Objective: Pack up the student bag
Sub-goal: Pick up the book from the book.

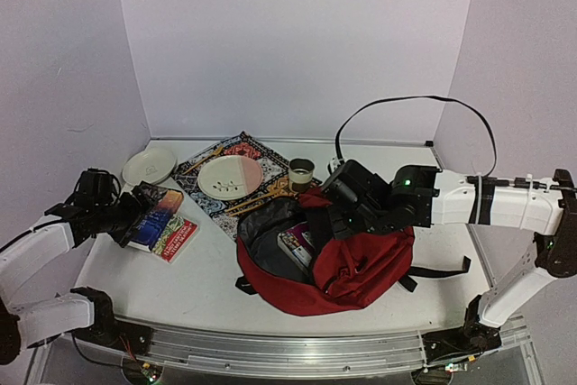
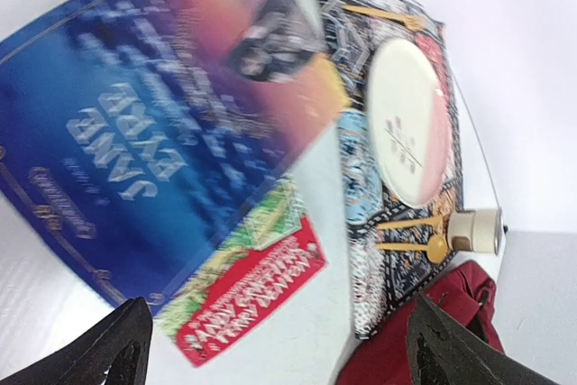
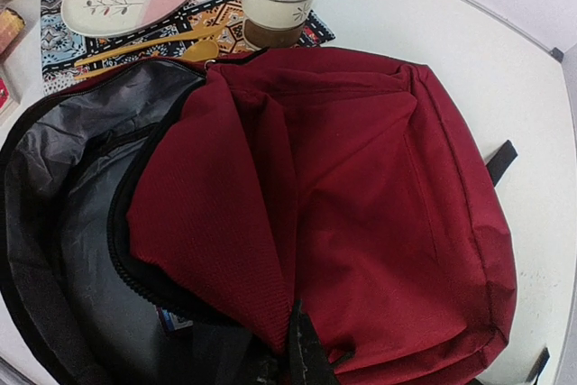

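Note:
The student bag (image 1: pixel 361 263), dark red with black trim, lies in the middle of the table with its mouth open to the left, showing grey lining (image 3: pixel 81 196). A book (image 1: pixel 296 245) shows inside it. My right gripper (image 3: pixel 302 353) is shut on a fold of the bag's red top flap (image 3: pixel 243 223) and holds it up. My left gripper (image 2: pixel 279 362) hangs open over two stacked books at the left: a blue book (image 2: pixel 153 132) on a red and green book (image 2: pixel 252 290). Nothing sits between its black fingers (image 2: pixel 108 353).
A patterned placemat (image 1: pixel 203 178) behind the bag carries a pink and white plate (image 1: pixel 230 175), wooden cutlery (image 3: pixel 153 38) and a cup (image 1: pixel 301 169). A white plate (image 1: pixel 149 166) sits at the back left. Black straps (image 1: pixel 442 270) trail right of the bag.

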You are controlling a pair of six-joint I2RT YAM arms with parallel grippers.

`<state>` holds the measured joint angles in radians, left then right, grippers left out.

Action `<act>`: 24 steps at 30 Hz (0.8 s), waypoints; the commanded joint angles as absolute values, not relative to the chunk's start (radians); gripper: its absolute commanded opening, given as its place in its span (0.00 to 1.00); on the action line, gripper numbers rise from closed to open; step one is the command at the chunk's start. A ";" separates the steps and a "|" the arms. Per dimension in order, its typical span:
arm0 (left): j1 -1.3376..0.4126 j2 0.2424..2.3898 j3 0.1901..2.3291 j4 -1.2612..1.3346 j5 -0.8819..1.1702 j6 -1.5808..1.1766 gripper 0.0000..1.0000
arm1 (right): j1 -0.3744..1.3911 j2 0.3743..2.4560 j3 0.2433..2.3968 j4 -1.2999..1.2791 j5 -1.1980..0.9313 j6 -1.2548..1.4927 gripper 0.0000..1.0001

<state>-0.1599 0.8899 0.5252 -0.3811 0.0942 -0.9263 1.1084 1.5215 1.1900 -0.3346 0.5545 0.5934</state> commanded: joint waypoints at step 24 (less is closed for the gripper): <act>0.321 0.826 0.209 -0.038 0.277 -1.088 0.99 | 1.108 1.500 1.200 -0.148 0.375 0.394 0.04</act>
<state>0.3089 0.8257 0.2537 -0.2205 0.2603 -1.0182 1.1084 1.5215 1.1900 -0.1820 0.4015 0.4286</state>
